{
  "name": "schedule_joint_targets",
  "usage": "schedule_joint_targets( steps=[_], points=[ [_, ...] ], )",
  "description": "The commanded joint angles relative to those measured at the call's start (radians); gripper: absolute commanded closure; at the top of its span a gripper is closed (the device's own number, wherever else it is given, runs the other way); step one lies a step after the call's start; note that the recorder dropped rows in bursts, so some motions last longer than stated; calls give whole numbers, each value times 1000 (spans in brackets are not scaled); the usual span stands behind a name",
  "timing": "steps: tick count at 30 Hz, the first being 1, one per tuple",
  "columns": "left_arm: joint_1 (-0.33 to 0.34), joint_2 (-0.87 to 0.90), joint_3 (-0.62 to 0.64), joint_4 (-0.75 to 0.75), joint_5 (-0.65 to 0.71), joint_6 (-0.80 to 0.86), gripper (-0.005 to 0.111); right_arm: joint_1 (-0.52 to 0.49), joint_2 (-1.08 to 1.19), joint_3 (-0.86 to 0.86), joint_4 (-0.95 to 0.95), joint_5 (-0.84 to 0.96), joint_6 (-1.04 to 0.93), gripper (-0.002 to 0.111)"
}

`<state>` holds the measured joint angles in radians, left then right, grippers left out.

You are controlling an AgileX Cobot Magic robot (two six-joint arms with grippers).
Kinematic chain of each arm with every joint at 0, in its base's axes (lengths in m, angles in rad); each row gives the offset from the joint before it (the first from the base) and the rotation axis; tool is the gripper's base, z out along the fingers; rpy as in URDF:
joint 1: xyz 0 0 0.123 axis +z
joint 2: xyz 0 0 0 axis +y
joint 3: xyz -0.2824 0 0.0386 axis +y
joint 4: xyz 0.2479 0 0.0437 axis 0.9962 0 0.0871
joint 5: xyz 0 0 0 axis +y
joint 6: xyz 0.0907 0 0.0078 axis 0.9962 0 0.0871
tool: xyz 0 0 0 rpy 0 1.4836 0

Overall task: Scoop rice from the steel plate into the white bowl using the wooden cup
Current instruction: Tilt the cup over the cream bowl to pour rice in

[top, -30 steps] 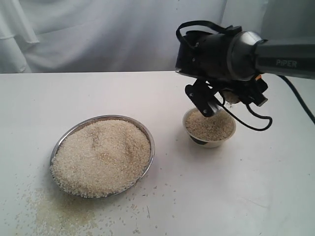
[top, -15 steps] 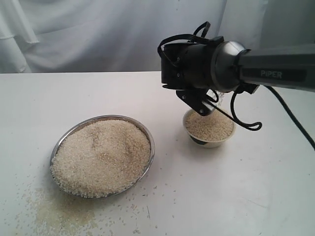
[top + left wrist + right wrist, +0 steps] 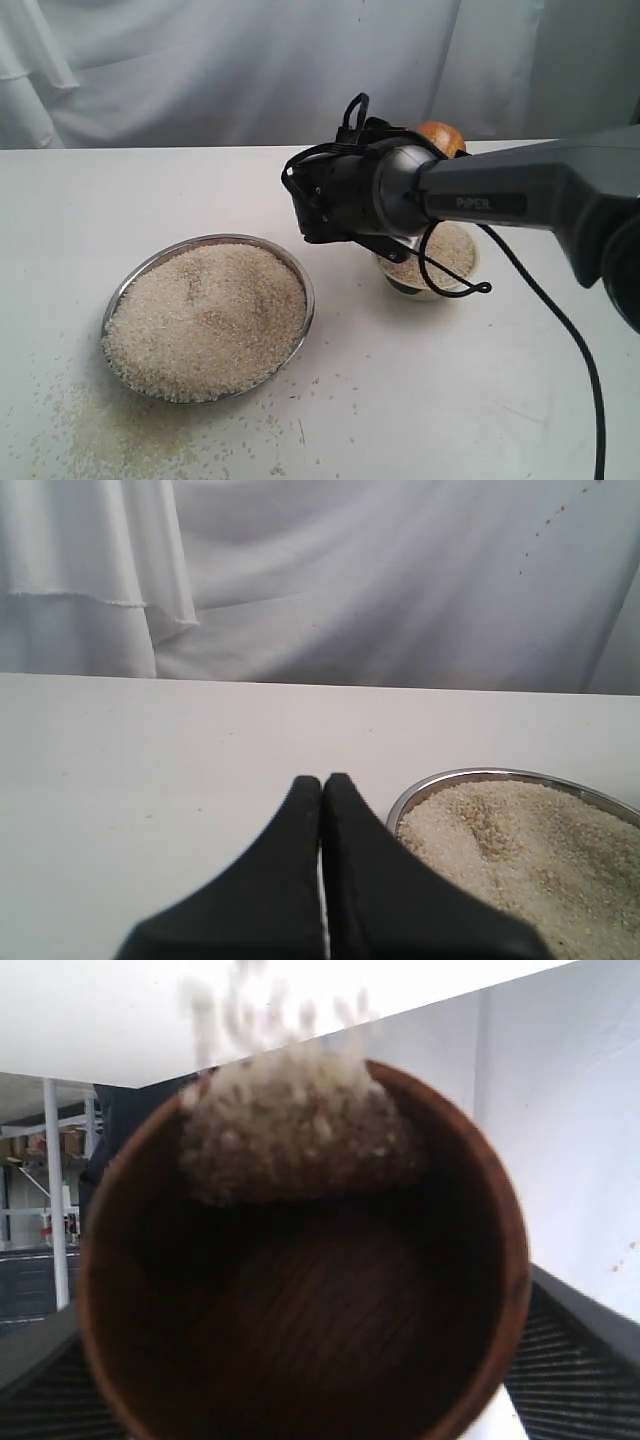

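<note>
The steel plate [image 3: 300, 275], heaped with rice [image 3: 205, 320], lies front left on the table; its rim [image 3: 450, 780] shows in the left wrist view. Right of it stands the white bowl [image 3: 440, 288], holding rice [image 3: 455, 250] and partly hidden by my right arm's wrist [image 3: 350, 195]. The wooden cup [image 3: 440, 135] [image 3: 300, 1290] pokes up behind that wrist, above the bowl. My right gripper [image 3: 300, 1380] holds the cup, ribbed pads [image 3: 575, 1360] on either side. A clump of rice [image 3: 290, 1135] sits at the tilted cup's rim, with grains flying off. My left gripper [image 3: 322, 780] is shut and empty beside the plate.
Loose grains [image 3: 110, 435] lie scattered on the white table [image 3: 480, 400] in front of the plate. A white curtain [image 3: 200, 70] hangs behind the table. The right arm's black cable [image 3: 560, 330] trails over the table at the right.
The right arm has swung left and rolled over above the bowl; the cup now shows above the wrist, tipped. The plate and bowl have not moved.
</note>
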<state>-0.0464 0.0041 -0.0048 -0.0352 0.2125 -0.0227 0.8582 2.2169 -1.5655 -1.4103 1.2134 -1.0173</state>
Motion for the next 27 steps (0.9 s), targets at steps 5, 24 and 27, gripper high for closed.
schedule_joint_targets(
  steps=[5,24,27],
  points=[
    [-4,-4,5,0,-6,1,107,3,-2,3,-92,8,-31,108],
    [-4,-4,5,0,-6,1,107,-1,-2,211,-334,8,-11,108],
    [-4,-4,5,0,-6,1,107,-1,-4,211,-334,8,-11,108]
  ],
)
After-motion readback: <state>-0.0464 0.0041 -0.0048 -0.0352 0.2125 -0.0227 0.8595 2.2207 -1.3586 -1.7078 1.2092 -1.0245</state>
